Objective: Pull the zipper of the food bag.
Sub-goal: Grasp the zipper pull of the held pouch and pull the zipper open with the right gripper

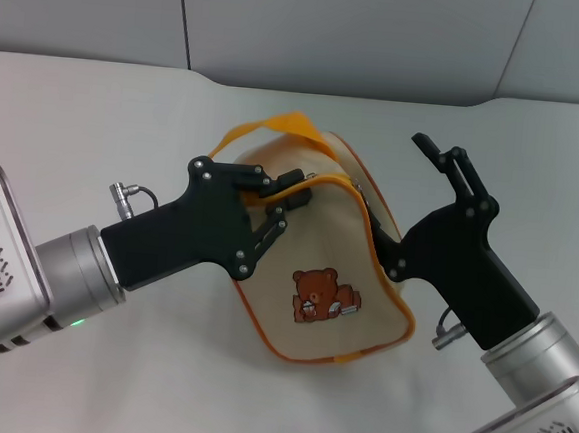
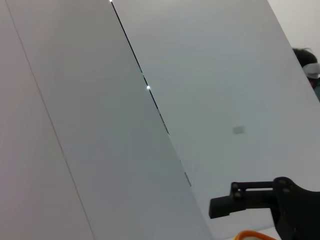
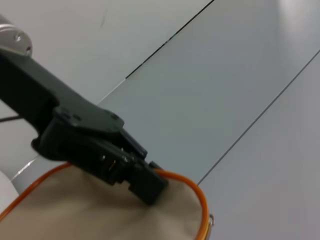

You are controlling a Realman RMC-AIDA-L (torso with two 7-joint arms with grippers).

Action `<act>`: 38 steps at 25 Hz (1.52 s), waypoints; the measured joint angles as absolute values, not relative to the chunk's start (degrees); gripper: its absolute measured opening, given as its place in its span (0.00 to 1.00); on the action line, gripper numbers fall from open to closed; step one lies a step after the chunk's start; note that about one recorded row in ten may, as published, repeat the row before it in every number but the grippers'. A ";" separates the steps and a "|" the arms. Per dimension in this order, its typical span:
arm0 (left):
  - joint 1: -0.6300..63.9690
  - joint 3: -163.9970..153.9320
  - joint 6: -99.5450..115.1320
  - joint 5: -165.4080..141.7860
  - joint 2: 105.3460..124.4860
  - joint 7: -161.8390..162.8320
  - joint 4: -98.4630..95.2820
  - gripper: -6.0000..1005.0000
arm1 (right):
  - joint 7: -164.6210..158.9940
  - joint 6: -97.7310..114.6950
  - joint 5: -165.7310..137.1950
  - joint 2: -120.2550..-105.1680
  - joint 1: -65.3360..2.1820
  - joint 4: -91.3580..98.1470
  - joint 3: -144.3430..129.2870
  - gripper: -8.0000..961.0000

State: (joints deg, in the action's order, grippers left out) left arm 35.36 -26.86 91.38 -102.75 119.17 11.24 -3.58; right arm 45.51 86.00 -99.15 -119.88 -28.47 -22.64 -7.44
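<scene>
The food bag [image 1: 315, 269] sits on the white bench [image 1: 96, 121], between the two arms, bear panel up and tipped toward the camera in the head view. The zipper [image 1: 327, 182] runs as a thin orange band along the panel's upper edge, with the wider strap loop [image 1: 277, 125] arching behind it. The left claw [image 1: 289, 198] reaches in from the left, its fingers drawn narrow onto that upper edge, probably pinching the zip there; the small metal tab shows right at the fingertips, but what exactly is clamped cannot be told. The right claw [image 1: 411, 201] stands at the bag's right side: one finger presses on the fabric and the other sticks up into the air, spread wide. It looks placed to brace the pouch so that a tug on the zip does not drag the whole bag along.

The left wrist view shows mostly grey wall panels, with the right claw [image 2: 260, 202] at the edge and a sliver of orange trim beneath it.

In the right wrist view, the left claw [image 3: 142, 182] bears down on the beige top of the bag, right at the orange band [image 3: 197, 197].
</scene>
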 joint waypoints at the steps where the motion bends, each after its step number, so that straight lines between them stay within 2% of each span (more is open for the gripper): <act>1: 35.37 -26.96 91.38 -102.75 119.17 11.24 -3.53 0.11 | 45.52 85.98 -99.15 -119.88 -28.71 -23.21 -6.86 0.88; 15: 35.43 -27.07 91.15 -102.74 119.18 11.52 -3.10 0.10 | 49.58 85.75 -99.43 -119.88 -27.22 -26.52 -5.30 0.87; 20: 35.50 -27.07 91.15 -102.74 119.26 11.71 -3.14 0.10 | 52.96 85.55 -99.43 -119.88 -26.61 -28.02 -5.54 0.70; 31: 35.60 -26.98 91.34 -102.75 119.27 11.78 -3.35 0.10 | 57.63 82.71 -99.44 -119.88 -26.56 -29.90 -5.29 0.46; 34: 35.60 -26.98 91.39 -102.75 119.27 11.78 -3.39 0.10 | 57.87 82.71 -99.44 -119.88 -26.56 -29.87 -5.28 0.24; 38: 35.73 -26.98 91.43 -102.75 119.27 11.78 -3.39 0.10 | 58.08 82.92 -99.44 -119.88 -26.54 -29.65 -5.39 0.07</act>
State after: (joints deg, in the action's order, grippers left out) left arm 35.73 -26.98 91.43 -102.75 119.27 11.78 -3.39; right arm 58.08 82.92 -99.44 -119.88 -26.54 -29.65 -5.39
